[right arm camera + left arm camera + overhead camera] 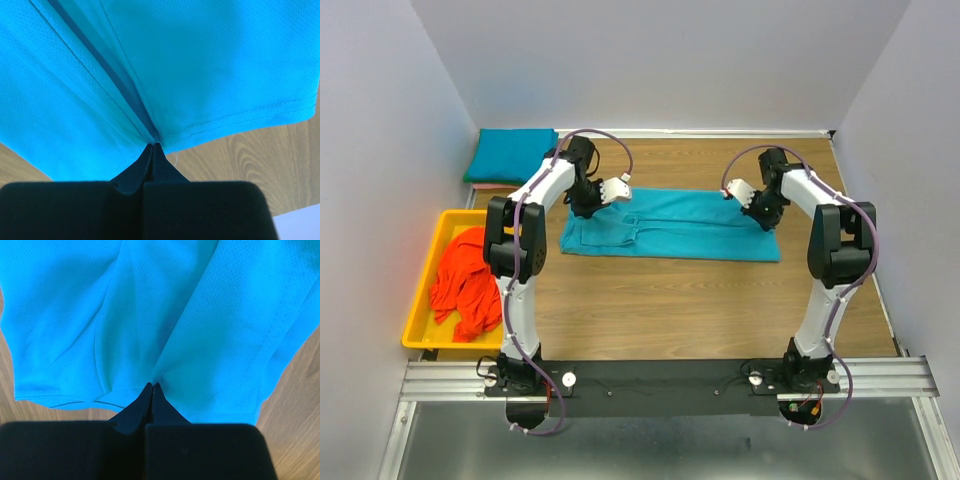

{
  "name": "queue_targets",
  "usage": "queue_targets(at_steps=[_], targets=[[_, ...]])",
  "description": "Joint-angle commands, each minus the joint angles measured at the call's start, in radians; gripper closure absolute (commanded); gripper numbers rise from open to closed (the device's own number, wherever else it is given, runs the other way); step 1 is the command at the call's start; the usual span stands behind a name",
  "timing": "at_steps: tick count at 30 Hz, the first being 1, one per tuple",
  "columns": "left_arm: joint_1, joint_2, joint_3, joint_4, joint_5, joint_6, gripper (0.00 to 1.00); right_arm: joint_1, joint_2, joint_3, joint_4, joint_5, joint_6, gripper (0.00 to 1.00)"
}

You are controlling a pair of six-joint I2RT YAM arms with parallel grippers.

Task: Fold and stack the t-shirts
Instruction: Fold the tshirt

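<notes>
A teal-blue t-shirt (670,225) lies folded into a long strip across the middle of the wooden table. My left gripper (583,208) is at its left end, jaws closed on a pinch of the cloth; in the left wrist view the gripper (152,385) meets puckered teal cloth (150,305) just in from the hem. My right gripper (760,217) is at the right end; in the right wrist view the gripper (153,145) is shut on the shirt's edge (175,60) where a fold line meets the hem.
A folded teal t-shirt (510,156) lies at the back left corner. A yellow tray (438,235) at the left holds crumpled orange-red t-shirts (466,280). White walls enclose the table on three sides.
</notes>
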Motion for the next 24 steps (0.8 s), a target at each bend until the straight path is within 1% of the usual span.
queue_targets(at_steps=[1, 4, 6, 7, 8, 9, 10, 11, 12, 14, 16, 17, 20, 22, 24], targets=[[0.012, 0.027, 0.037, 0.013, -0.026, -0.008, 1.00, -0.006, 0.034, 0.039, 0.016, 0.002, 0.012, 1.00], [0.014, 0.044, 0.045, 0.022, -0.029, -0.019, 1.00, -0.006, 0.056, 0.044, 0.019, 0.007, 0.010, 0.99], [0.014, 0.056, 0.045, 0.030, -0.031, -0.030, 1.00, -0.006, 0.065, 0.058, 0.023, 0.010, 0.029, 0.97], [0.014, 0.057, 0.043, 0.037, -0.034, -0.033, 1.00, -0.006, 0.069, 0.065, 0.023, 0.010, 0.043, 0.95], [0.014, 0.063, 0.035, 0.043, -0.043, -0.048, 1.00, -0.006, 0.077, 0.076, 0.019, 0.010, 0.061, 0.88], [0.014, 0.067, 0.032, 0.051, -0.048, -0.063, 0.97, -0.007, 0.076, 0.087, 0.019, 0.010, 0.108, 0.82], [0.017, 0.067, 0.031, 0.057, -0.048, -0.075, 0.84, -0.007, 0.072, 0.099, 0.020, 0.010, 0.128, 0.74], [0.024, 0.057, 0.032, 0.057, -0.026, -0.095, 0.77, -0.007, 0.059, 0.101, 0.020, 0.013, 0.165, 0.61], [0.030, 0.050, 0.032, 0.060, -0.014, -0.109, 0.68, -0.007, 0.046, 0.107, 0.020, 0.013, 0.187, 0.58], [0.055, 0.031, 0.049, 0.056, 0.030, -0.143, 0.64, -0.014, 0.022, 0.113, 0.019, 0.004, 0.230, 0.52], [0.075, 0.002, 0.068, 0.045, 0.060, -0.194, 0.59, -0.021, -0.021, 0.119, 0.019, -0.004, 0.289, 0.51], [0.096, -0.021, 0.078, 0.033, 0.090, -0.210, 0.59, -0.029, -0.038, 0.122, 0.017, -0.016, 0.331, 0.49], [0.127, -0.058, 0.071, 0.014, 0.142, -0.276, 0.57, -0.044, -0.096, 0.092, 0.002, -0.056, 0.380, 0.50], [0.148, -0.096, 0.039, 0.013, 0.167, -0.296, 0.57, -0.044, -0.125, 0.066, -0.009, -0.104, 0.409, 0.50], [0.156, -0.130, -0.039, 0.034, 0.187, -0.312, 0.57, -0.044, -0.127, 0.027, -0.023, -0.154, 0.443, 0.53]])
